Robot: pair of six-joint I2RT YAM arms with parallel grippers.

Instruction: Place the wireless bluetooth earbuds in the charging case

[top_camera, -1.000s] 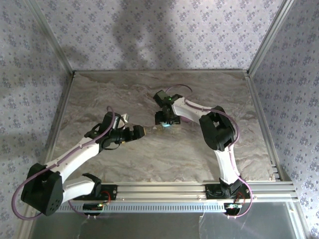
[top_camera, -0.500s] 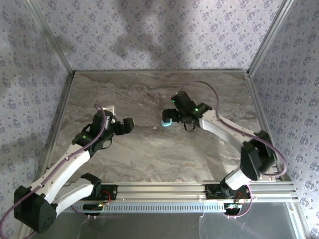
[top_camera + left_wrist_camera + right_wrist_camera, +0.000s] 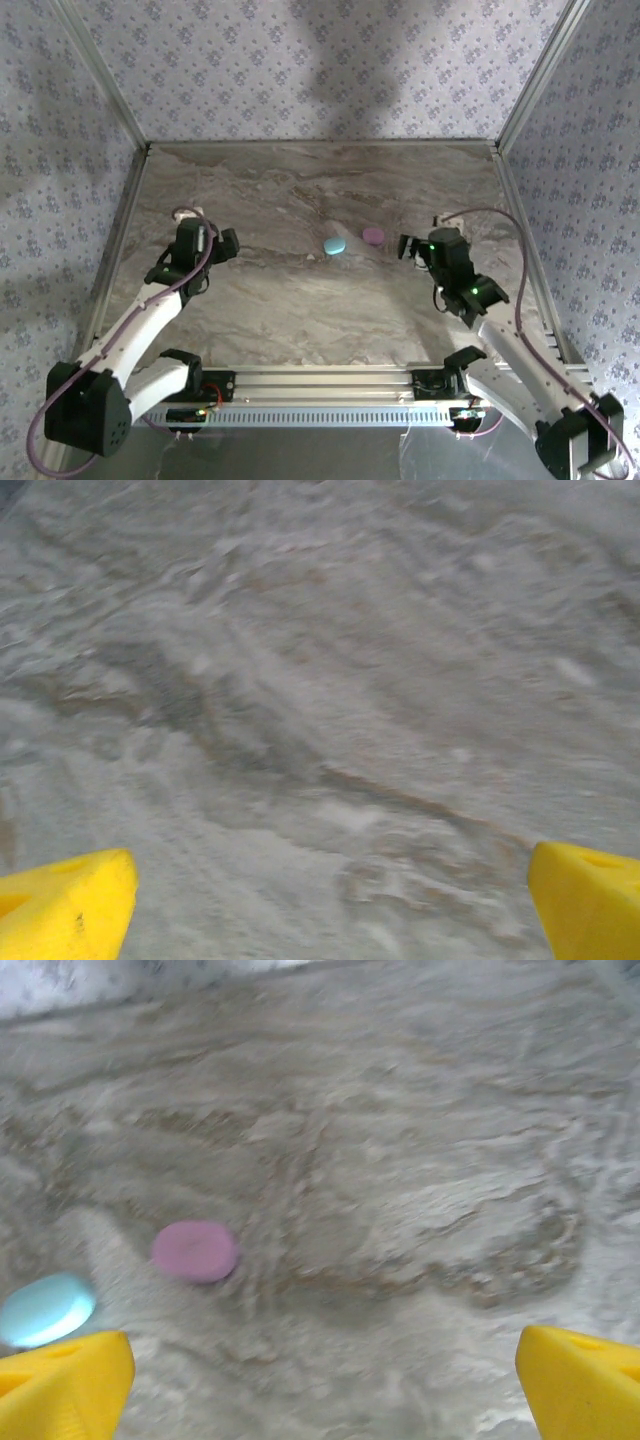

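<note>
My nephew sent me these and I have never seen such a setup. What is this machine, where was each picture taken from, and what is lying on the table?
These are two robot arms, a left arm and a right arm, bolted at the near edge of a marble-patterned table. The wide picture comes from a fixed camera above and behind them. The other two come from a small camera on each wrist. The yellow wedges in their bottom corners are that arm's own fingers: the left fingers and the right fingers. Both pairs stand wide open and hold nothing. On the table lie two small oval cases, close together but apart: a blue case and a pink case, both apparently closed. The right wrist camera looks toward them.
</note>
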